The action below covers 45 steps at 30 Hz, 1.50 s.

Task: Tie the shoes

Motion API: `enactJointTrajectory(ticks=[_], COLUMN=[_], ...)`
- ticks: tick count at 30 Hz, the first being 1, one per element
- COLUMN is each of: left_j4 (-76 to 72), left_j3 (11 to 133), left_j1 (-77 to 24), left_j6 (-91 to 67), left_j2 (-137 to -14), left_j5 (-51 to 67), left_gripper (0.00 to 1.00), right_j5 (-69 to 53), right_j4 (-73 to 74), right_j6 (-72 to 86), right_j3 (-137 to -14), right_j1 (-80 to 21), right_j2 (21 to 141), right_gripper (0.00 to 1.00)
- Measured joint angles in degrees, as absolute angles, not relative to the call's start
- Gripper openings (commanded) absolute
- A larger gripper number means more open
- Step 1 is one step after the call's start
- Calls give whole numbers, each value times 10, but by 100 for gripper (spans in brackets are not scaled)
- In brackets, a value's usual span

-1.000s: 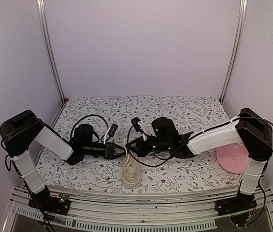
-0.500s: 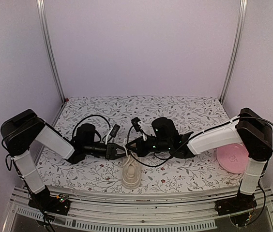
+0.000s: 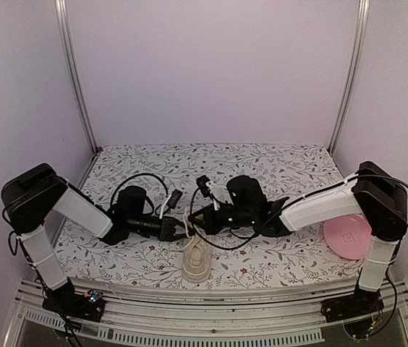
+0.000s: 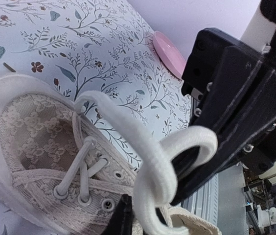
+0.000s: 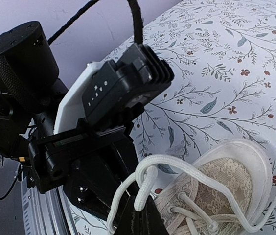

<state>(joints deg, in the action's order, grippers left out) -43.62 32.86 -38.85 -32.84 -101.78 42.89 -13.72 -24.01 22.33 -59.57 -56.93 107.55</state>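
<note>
The cream sneaker [image 3: 196, 262] lies at the table's near edge, toe toward the arms. It also shows in the left wrist view [image 4: 35, 142] and in the right wrist view [image 5: 226, 188]. Its white laces [image 3: 188, 223] rise in loops between the two grippers. My left gripper [image 3: 183, 231] comes in from the left. In its own view it [image 4: 140, 218] is shut on a lace strand [image 4: 148, 161] above the eyelets. My right gripper [image 3: 194, 219] comes in from the right. In its own view it [image 5: 145, 218] is shut on a folded lace loop [image 5: 150, 181]. The two grippers nearly touch.
A round pink plate [image 3: 347, 235] lies at the right, beside the right arm's base, and also shows in the left wrist view [image 4: 170, 46]. Black cables loop over both wrists. Metal posts stand at the back corners. The table's front rail runs just below the shoe.
My left gripper has moved a little right and down toward the shoe's tongue, closing on the right gripper. A lace loop now stands out between them. The right arm has barely moved.
</note>
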Motion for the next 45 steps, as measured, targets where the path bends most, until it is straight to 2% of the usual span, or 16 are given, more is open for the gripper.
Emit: enactJointTrajectory(ticks=[3, 8, 11, 13, 15, 17, 20, 27, 40, 43, 45], left_j4=[-433, -431, -429, -423, -418, -413, -406, -378, -356, -350, -346], left_j3=[329, 329, 329, 328, 328, 328, 328, 328, 328, 328, 328], left_j1=[-389, -389, -389, -389, -389, -387, -384, -382, -381, -381, -381], left_j6=[-325, -323, -324, -324, -324, -324, -323, -317, -314, -312, -310], left_j2=[-1018, -1016, -1013, -1007, -998, -987, -976, -971, -971, -971, -971], left_j5=[428, 428, 424, 414, 403, 394, 383, 373, 370, 370, 369], left_gripper=[0, 0, 0, 0, 0, 0, 0, 0, 0, 0, 0], right_j5=[-136, -136, -135, -134, -134, -135, -139, -168, -203, -208, -217], right_j4=[-240, -240, -240, -240, -240, -241, -242, -246, -204, -196, -193], right_j6=[223, 223, 222, 220, 216, 210, 197, 161, 88, 74, 65], right_j3=[-596, -596, -595, -587, -572, -554, -531, -522, -630, -662, -675], right_j1=[-569, -569, -569, -566, -560, -552, -531, -487, -485, -485, -485], right_j2=[1075, 1075, 1075, 1068, 1049, 1024, 987, 991, 1131, 1157, 1171], right_gripper=[2, 3, 16, 35, 47, 54, 59, 60, 58, 50, 31])
